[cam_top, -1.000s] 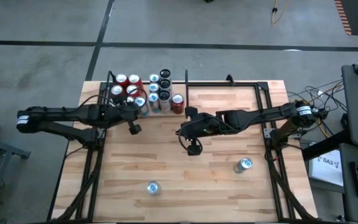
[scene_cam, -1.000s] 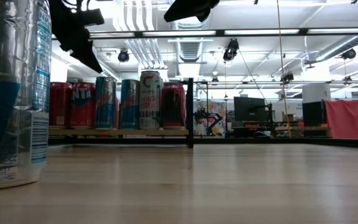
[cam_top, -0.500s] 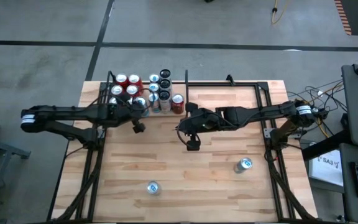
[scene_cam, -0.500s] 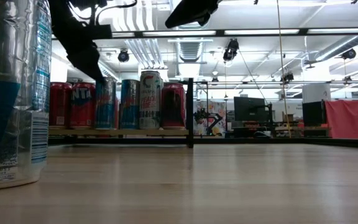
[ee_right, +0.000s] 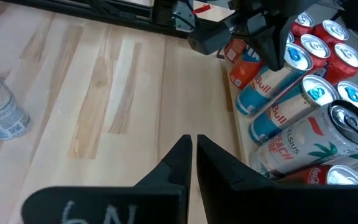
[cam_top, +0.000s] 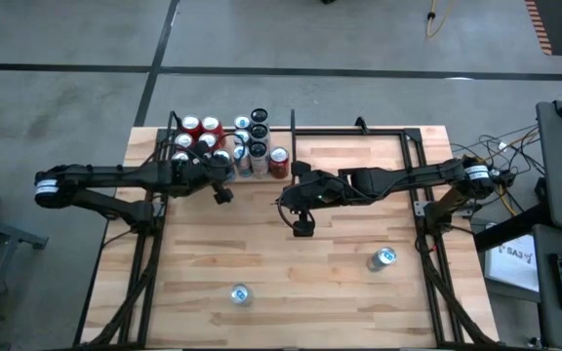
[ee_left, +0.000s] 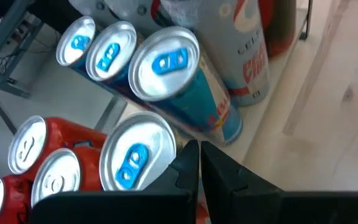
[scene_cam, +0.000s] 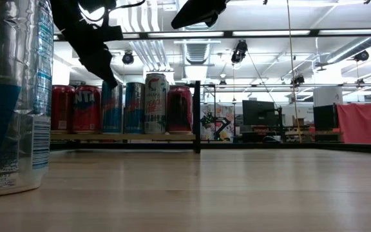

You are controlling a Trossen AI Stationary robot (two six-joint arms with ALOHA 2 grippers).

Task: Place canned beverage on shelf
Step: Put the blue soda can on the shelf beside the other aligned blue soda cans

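Both claws shut, empty — left gripper at the shelf front; loose upright cans nearer the right gripper, toward the table's near edge.

"Red Bull" on blue can

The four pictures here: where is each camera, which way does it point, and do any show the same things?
High view: above the table, looking straight down; both arms show, left gripper by the cans on the shelf.
Low view: at tabletop height, looking level at the cans.
Left wrist view: on the left arm, looking past its shut fingers down at can tops.
Right wrist view: on the right arm; shut fingers, cans, left gripper.
All four share the shelf cans.
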